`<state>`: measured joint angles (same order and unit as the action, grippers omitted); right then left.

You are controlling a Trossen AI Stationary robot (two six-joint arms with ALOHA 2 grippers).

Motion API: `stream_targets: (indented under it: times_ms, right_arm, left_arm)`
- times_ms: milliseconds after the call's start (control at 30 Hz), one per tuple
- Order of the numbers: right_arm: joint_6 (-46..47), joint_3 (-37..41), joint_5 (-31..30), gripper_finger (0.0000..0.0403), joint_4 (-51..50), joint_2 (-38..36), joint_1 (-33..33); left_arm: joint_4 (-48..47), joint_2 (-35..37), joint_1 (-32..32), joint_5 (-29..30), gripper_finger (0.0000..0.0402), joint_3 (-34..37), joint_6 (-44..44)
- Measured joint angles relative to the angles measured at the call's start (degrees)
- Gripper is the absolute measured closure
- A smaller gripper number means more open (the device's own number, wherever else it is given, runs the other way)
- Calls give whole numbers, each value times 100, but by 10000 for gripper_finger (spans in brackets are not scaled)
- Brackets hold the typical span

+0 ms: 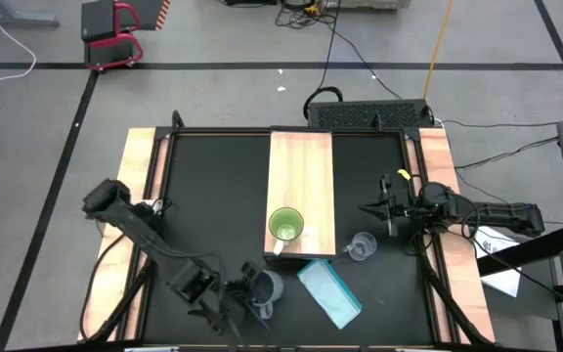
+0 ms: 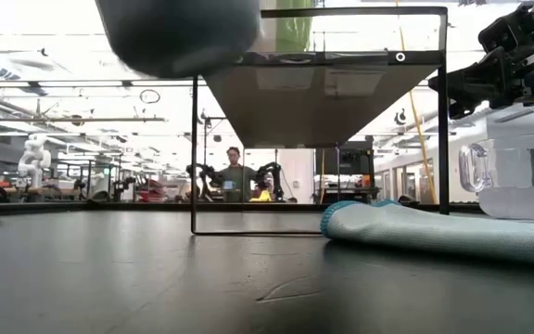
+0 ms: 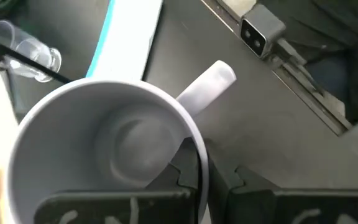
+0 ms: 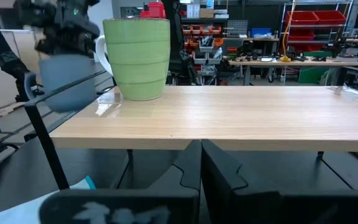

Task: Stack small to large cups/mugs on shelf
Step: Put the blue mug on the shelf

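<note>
The grey-blue mug (image 1: pixel 265 287) is in my left gripper (image 1: pixel 245 293), near the table's near edge; the low view shows its dark underside (image 2: pixel 179 32) high above the table. The green mug (image 1: pixel 285 227) stands upright on the near end of the light-wood shelf (image 1: pixel 301 166). The clear glass cup (image 1: pixel 361 246) stands on the table just right of the shelf's near end. My right gripper (image 1: pixel 374 207) hovers shut to the right of the shelf, pointing at its side edge (image 4: pixel 229 134), and touches nothing. My left gripper (image 3: pixel 210 177) pinches the grey-blue mug's wall at the rim (image 3: pixel 197 155), beside the handle (image 3: pixel 207 87), with one finger (image 3: pixel 185 174) inside and one outside. It comes from above, pointing down. The mug hangs upright below it, lifted clear of the table.
A flat light-blue object (image 1: pixel 330 293) lies on the table between the held mug and the glass cup. The shelf stands on thin black legs (image 2: pixel 194 158), with open space under it. Wooden strips (image 1: pixel 140 196) line the table's left and right sides.
</note>
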<state>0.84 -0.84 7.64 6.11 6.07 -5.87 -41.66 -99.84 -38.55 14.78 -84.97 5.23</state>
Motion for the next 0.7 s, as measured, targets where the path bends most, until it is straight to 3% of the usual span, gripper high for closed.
stream_targets:
  times_ms: [267,400,567,700]
  right_arm:
    - [0,0,0,403,0,0,-1]
    - [-4,0,0,403,0,0,-2]
    - [-7,1,0,403,2,0,-1]
    - [-4,2,0,403,2,0,0]
  left_arm:
    - [-1180,682,-17,29,396,2,-1004]
    - [-1692,973,-113,348,396,2,-1369]
    - [-1821,1273,-196,629,396,118,-1485]
    - [-1800,1681,-212,753,396,627,-1660]
